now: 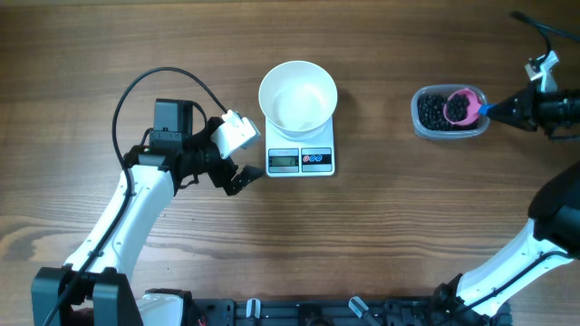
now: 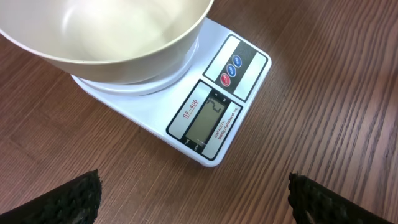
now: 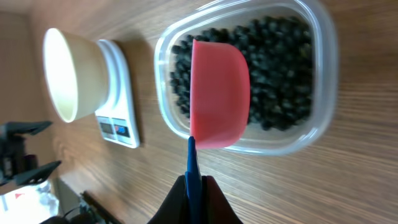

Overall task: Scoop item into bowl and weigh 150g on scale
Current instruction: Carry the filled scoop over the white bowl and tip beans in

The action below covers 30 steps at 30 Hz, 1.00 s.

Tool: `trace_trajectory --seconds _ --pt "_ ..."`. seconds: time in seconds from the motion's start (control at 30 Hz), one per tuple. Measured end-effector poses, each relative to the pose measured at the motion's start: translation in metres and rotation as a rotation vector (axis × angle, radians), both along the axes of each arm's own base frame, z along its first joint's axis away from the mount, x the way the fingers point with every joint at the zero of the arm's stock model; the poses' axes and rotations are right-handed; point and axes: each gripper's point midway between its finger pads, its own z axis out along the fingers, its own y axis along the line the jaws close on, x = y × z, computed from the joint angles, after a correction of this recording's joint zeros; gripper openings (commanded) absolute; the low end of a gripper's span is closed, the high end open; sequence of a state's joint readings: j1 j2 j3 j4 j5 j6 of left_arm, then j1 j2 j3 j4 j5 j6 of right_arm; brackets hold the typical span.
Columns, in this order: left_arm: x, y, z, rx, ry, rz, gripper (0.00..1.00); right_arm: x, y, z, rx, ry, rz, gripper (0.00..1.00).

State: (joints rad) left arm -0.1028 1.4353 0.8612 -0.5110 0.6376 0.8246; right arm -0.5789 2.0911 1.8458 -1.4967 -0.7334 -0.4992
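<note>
We note tiny round black beans (image 3: 273,62), glossy, heaped in a clear tub (image 3: 328,81). Right gripper (image 3: 194,186) pinches the pink scoop (image 3: 219,93) by its blue handle; left gripper (image 2: 199,200) gapes wide near the scale (image 2: 214,118).

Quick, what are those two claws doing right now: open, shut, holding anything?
Left gripper: open, holding nothing, next to the scale.
Right gripper: shut on the handle of the pink scoop.
</note>
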Motion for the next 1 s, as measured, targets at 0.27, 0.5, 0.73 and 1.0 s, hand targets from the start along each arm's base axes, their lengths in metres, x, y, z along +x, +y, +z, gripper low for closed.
trace_trajectory --seconds 0.27,0.5,0.73,1.0 --pt "0.0 0.0 0.0 0.0 0.0 0.0 1.0 0.006 0.022 0.021 0.144 -0.073 0.01 0.04" --pt "0.0 0.0 0.0 0.0 0.0 0.0 1.0 0.019 0.091 0.032 0.223 -0.081 0.142 0.04" --pt "0.0 0.0 0.0 0.0 0.0 0.0 1.0 0.033 0.177 0.041 0.233 -0.069 0.29 0.04" --pt "0.0 0.0 0.0 0.0 0.0 0.0 1.0 0.046 0.261 0.07 0.078 -0.146 0.439 0.04"
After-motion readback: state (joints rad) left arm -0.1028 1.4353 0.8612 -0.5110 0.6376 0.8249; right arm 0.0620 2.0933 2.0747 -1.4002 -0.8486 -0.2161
